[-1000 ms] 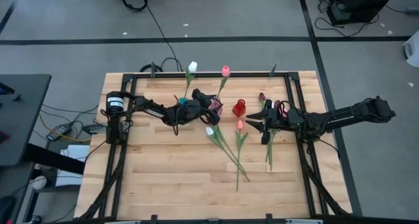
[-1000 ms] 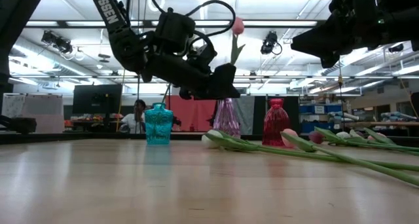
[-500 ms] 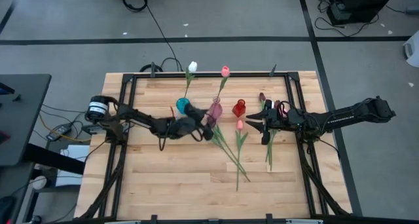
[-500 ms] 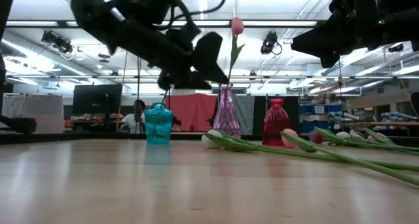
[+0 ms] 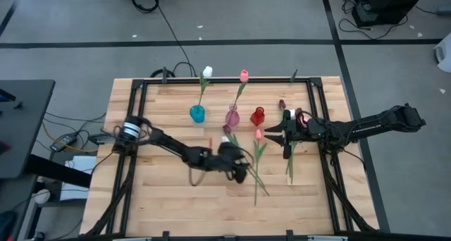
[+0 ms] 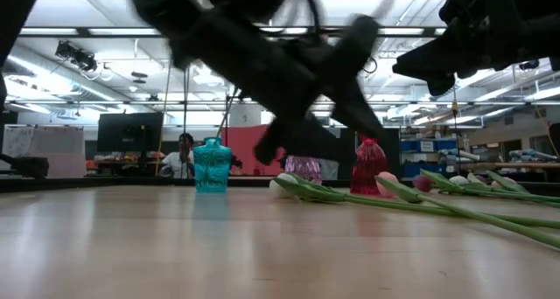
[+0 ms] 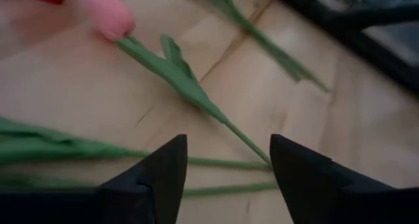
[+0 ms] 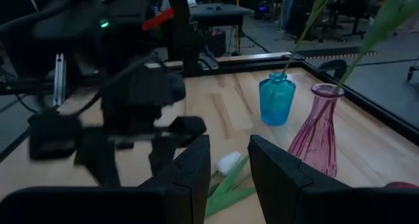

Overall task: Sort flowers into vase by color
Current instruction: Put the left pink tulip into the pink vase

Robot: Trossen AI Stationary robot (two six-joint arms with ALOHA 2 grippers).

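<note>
On the wooden table [image 5: 162, 192], the left gripper [image 5: 238, 172] has swung away from the pink vase [image 5: 232, 118], which now holds a pink tulip. It hangs empty with jaws apart over the loose flowers [image 7: 177, 76], likely for the next pick, while the right gripper [image 5: 285, 144] waits narrowly parted.

Left hand [image 6: 350, 72] blurred, low view

A pale wooden plank table [image 5: 169, 199] sat on grey floor [image 5: 232, 15]; black cables [image 5: 165, 29] trailed there, and a person [image 6: 185, 150] sat beyond.
</note>
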